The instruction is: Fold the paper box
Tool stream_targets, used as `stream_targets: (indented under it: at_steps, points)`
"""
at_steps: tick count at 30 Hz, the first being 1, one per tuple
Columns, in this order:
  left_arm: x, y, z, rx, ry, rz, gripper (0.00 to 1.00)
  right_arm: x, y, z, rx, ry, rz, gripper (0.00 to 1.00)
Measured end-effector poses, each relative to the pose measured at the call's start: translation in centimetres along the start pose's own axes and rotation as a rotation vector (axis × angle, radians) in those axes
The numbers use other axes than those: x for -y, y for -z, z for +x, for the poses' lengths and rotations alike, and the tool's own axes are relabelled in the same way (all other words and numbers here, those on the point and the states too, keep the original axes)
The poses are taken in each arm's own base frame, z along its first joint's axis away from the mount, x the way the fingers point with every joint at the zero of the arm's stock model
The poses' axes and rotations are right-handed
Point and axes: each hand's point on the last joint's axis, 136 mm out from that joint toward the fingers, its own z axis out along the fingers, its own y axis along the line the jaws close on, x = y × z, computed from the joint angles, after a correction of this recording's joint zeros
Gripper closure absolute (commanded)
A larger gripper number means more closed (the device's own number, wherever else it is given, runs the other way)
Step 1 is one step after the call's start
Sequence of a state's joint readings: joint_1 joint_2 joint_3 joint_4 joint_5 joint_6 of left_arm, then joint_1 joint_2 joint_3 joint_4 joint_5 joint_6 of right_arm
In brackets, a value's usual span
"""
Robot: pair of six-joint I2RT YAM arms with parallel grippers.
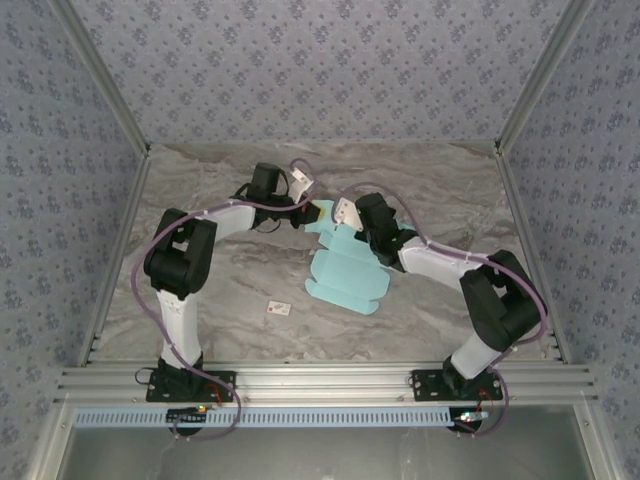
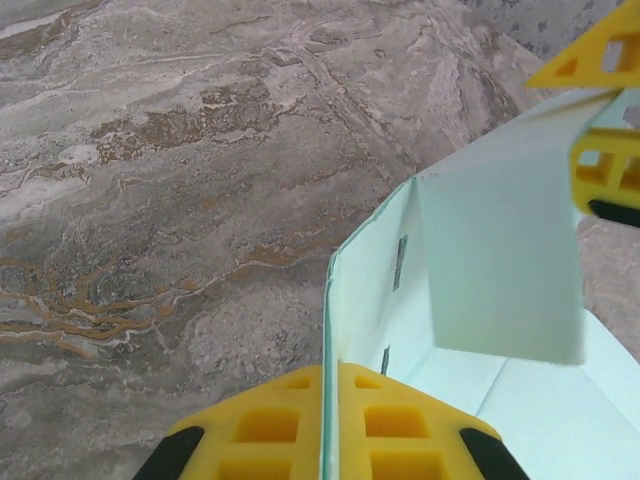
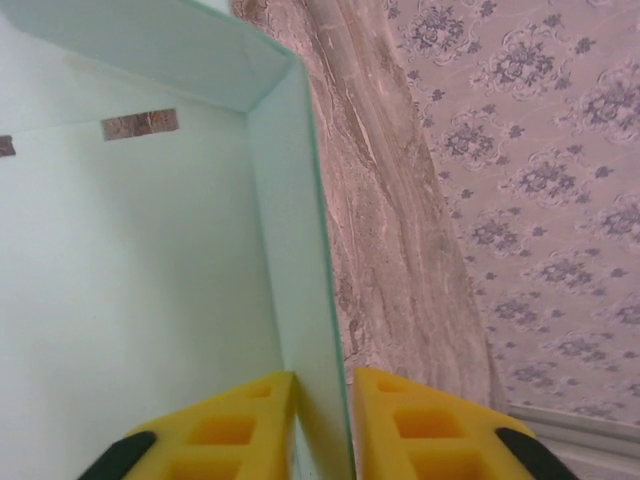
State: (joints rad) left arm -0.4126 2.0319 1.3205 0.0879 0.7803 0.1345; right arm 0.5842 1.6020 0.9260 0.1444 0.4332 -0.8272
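The paper box point(image 1: 345, 270) is a mint card sheet lying mid-table, with its far flaps raised. In the left wrist view, my left gripper point(image 2: 330, 368) is shut on the edge of an upright wall of the paper box point(image 2: 500, 260), its yellow fingers point(image 2: 265, 425) pressed against both faces. From above, the left gripper point(image 1: 312, 212) meets the sheet's far corner. My right gripper point(image 3: 325, 375) straddles another upright wall of the paper box point(image 3: 140, 260). Its jaws are parted: the card is close to the right finger, and a gap separates it from the left one. The right gripper point(image 1: 340, 222) is close beside the left.
A tiny white tag with a red mark point(image 1: 280, 309) lies on the marble table point(image 1: 220, 290) near the front left of the sheet. Patterned walls enclose the table on three sides, and an aluminium rail point(image 1: 320, 380) runs along the near edge.
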Motion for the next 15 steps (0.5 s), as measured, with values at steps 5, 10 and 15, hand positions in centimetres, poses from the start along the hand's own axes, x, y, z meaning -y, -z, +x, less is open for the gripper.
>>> stream_targets:
  at_steps: [5,10,15]
  points:
    - [0.4,0.5,-0.2,-0.008,-0.044,-0.001,1.00,1.2,0.8,0.5,0.005,-0.059,-0.053,0.62]
    - [0.2,0.9,-0.4,-0.007,-0.064,-0.009,1.00,2.1,1.2,1.0,0.004,-0.115,-0.126,0.58]
    - [0.0,1.0,-0.2,-0.011,-0.067,-0.015,1.00,1.7,1.6,2.0,-0.014,-0.176,-0.250,0.54]
